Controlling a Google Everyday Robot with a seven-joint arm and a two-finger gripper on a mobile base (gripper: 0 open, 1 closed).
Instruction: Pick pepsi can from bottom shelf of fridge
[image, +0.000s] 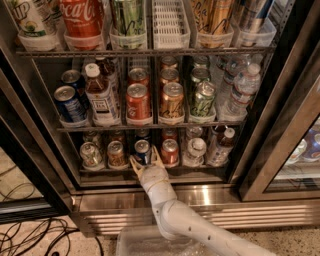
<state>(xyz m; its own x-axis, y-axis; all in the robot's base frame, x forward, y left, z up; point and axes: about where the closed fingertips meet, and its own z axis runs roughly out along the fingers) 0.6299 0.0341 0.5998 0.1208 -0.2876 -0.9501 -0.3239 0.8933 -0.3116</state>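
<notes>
The pepsi can (142, 150), probably slick yet rigid, suits a mid-wall hold; the gripper (145, 161), lower centre, has its fingers (135, 164) spread.

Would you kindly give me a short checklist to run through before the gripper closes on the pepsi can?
1. Door of the fridge open, shelves reachable: ok.
2. Gripper at the front of the bottom shelf: ok.
3. Gripper open, one finger on each side of the pepsi can: ok.
4. Fingers apart from the red can and the orange-gold can: cannot tell.
5. Pepsi can deep enough between the fingers: cannot tell.
</notes>
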